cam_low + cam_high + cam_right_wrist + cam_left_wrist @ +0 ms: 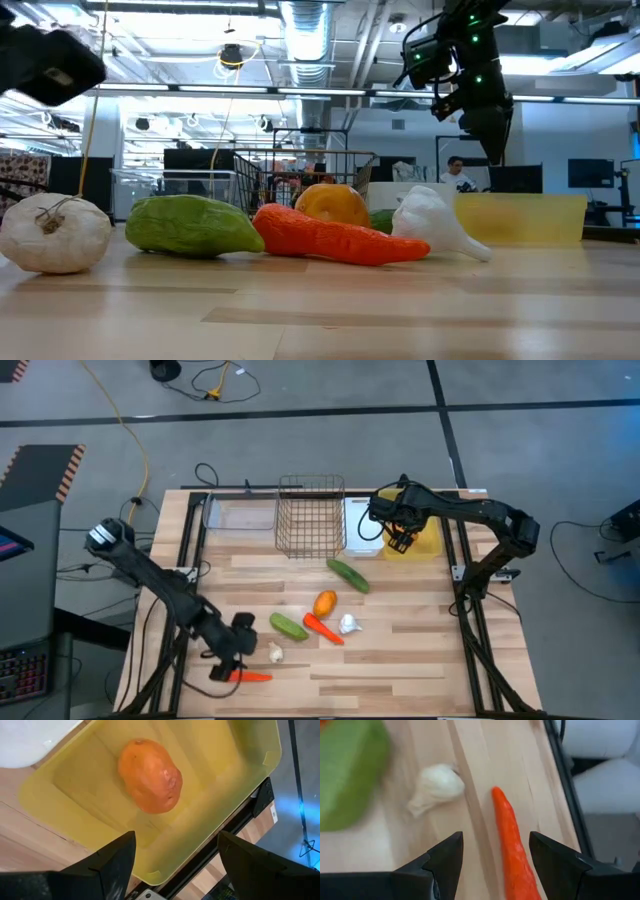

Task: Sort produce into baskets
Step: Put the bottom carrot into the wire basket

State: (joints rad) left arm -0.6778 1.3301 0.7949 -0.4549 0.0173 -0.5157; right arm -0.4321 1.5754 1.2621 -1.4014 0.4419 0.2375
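Legible text, labels, brands, numbers, signs: none. Nothing readable on produce, baskets, bench, arms or room background in any of the four views.

A robotics lab is shown: a wooden table [400,650] is set on a grey concrete floor [330,450] strewn with cables [130,435], beneath exposed ceiling ducts [310,25]; monitors [590,173] are seen behind.

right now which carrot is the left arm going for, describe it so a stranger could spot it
Look along the wooden table's near edge at the left, where the open left pincer hovers. The slim orange-red toy carrot lies there alone, beside one white garlic bulb; the other carrot lies mid-table.
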